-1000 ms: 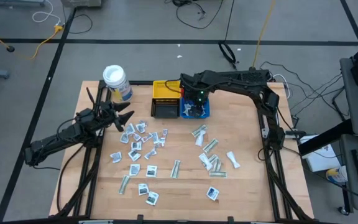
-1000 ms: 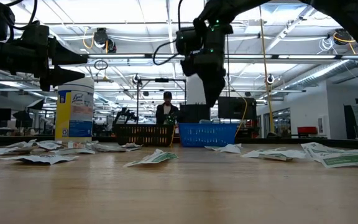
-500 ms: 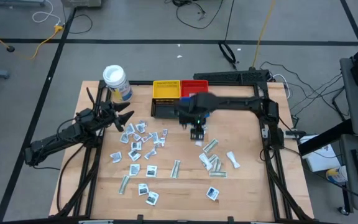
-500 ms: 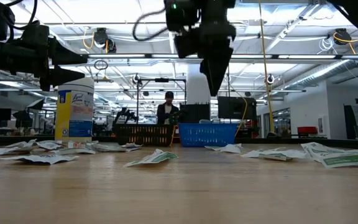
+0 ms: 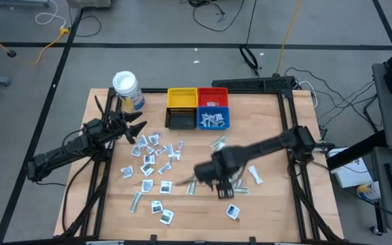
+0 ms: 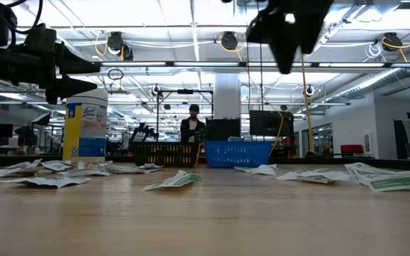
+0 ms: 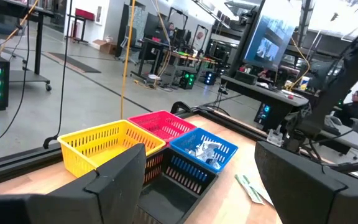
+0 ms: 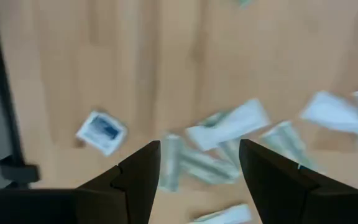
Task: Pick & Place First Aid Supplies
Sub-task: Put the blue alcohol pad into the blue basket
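The right end effector (image 5: pixel 224 190) hangs above the worktop (image 5: pixel 271 204) toward its near edge, over the long packets (image 5: pixel 235 178) on the right side; its fingers (image 8: pixel 140 180) are spread with nothing between them, and below them lie narrow strips and one square packet (image 8: pixel 102 131). The left end effector (image 5: pixel 136 129) hovers near the left edge, beside the white-lidded jar (image 5: pixel 126 88), fingers (image 7: pixel 120 180) spread and empty. Most first aid packets (image 5: pixel 156 153) are scattered across the worktop's middle. At the far edge sit the yellow bin (image 5: pixel 182 98), red bin (image 5: pixel 213 96), black bin (image 5: pixel 181 120) and blue bin (image 5: pixel 214 120); the blue one holds several packets.
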